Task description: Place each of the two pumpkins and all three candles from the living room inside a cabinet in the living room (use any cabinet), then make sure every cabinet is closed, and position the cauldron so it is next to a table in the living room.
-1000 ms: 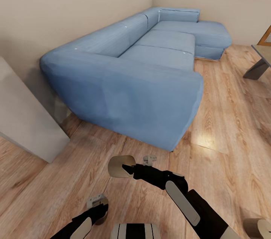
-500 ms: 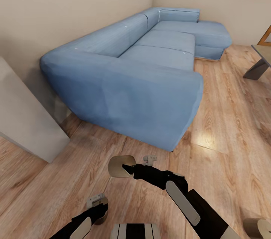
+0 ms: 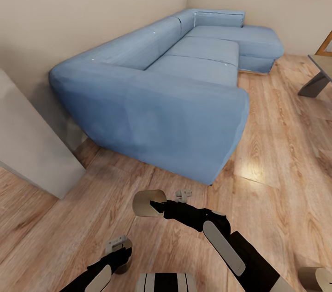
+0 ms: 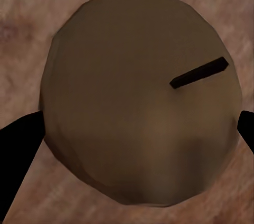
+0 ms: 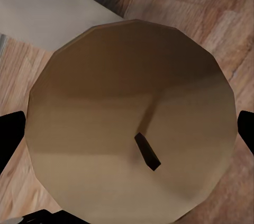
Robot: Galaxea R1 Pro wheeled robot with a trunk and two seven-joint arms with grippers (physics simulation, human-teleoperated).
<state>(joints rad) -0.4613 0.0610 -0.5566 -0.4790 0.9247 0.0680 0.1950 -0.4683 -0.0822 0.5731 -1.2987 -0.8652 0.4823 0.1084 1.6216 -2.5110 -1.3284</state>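
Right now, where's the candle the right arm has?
Head view, low centre: the candle sits in the right gripper above the wood floor, just ahead of the blue sofa's near armrest.

Head view high, angled down over sofa (image 3: 184, 84) and floor (image 3: 276, 163), wrist views close, sharing floor

Blue sofa (image 3: 184, 80) on wooden floor (image 3: 276, 167)
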